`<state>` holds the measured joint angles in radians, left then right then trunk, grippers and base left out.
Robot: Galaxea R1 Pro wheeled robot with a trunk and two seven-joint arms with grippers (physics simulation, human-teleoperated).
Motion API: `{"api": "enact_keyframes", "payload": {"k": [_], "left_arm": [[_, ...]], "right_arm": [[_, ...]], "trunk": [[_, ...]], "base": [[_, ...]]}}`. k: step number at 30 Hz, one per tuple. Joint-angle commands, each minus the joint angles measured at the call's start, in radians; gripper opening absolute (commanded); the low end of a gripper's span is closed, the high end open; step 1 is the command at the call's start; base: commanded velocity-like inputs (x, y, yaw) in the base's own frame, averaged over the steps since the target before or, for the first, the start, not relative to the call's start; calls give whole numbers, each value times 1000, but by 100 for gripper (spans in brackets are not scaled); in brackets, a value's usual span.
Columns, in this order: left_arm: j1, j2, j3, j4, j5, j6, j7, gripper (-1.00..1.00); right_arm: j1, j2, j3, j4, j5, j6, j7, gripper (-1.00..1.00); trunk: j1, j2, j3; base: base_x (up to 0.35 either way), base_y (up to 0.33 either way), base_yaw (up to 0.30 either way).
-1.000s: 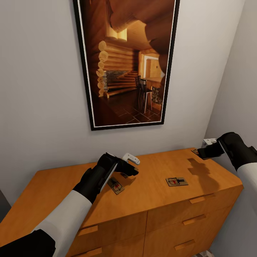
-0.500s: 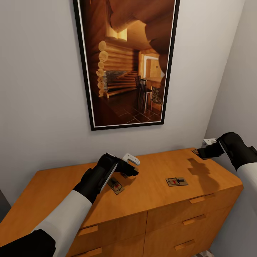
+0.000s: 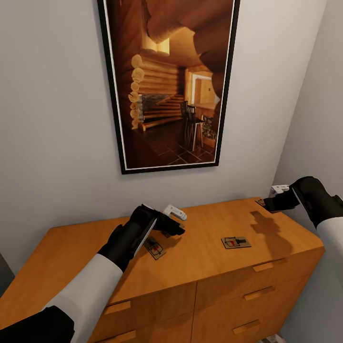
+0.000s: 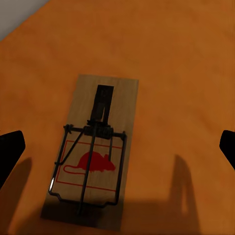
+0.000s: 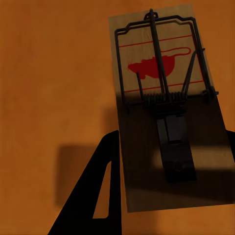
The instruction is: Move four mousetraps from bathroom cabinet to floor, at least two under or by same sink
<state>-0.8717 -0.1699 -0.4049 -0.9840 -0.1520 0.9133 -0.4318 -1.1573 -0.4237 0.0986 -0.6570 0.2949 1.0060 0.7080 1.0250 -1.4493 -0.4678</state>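
orange-brown cabinet (image 3: pixel 209 257) against a pale wall, flat top, drawer fronts with slab pulls below. above it, a tall black-framed picture (image 3: pixel 169 83) of a log-cabin interior.

3 mousetraps (image 3: pixel 236 242) showing on the cabinet top in the head view: 1 flat near the middle-right, well apart from both arms; 1 (image 3: pixel 154 248) lying just under the left forearm's black wrist; the corner of a 3rd (image 3: pixel 260 202) at the far right back edge, right beneath the right gripper. under the left gripper, a dark patch on the wood, too hidden to name.

left gripper (image 3: pixel 175 220) low over the top, left of centre, white mount (image 3: pixel 175 211) raised, black finger below. in the left wrist view, 2 black fingertips (image 4: pixel 11 149) far apart at opposite edges, spread wide, a mousetrap (image 4: pixel 93 154) lying flat between them, touched by neither; red mouse print and dark wire spring plain on the tan board, finger shadows across the wood.

right gripper (image 3: pixel 275 196) at the back right corner, hovering just above the top, its shadow falling on the wood beside it. in the right wrist view, a mousetrap (image 5: pixel 169 107) flat on the cabinet, 1 black finger (image 5: pixel 95 196) beside its long edge, a sliver of the other at the far side; spread apart astride the board, contact not certain.
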Motion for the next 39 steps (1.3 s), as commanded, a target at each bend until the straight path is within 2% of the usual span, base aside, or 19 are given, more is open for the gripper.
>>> {"api": "enact_keyframes", "payload": {"k": [1,30,35,39], "left_arm": [[-1,0,0,-1,-11,2,-8,100],[-1,4,7,15,-9,2,-10,100],[-1,7,31,50,-9,-9,-11,100],[-1,24,96,92,-9,-63,-17,100]], "right_arm": [[-1,-1,4,-1,9,2,10,-100],[-1,-3,3,-1,7,2,8,-100],[-1,-3,3,-1,7,1,9,-100],[-1,-4,3,0,7,1,10,-100]], "trunk": [[0,-1,-1],[0,-1,-1],[0,-1,-1],[0,-1,-1]], "base": [[0,0,0],[0,0,0],[0,0,0],[0,0,0]]}}
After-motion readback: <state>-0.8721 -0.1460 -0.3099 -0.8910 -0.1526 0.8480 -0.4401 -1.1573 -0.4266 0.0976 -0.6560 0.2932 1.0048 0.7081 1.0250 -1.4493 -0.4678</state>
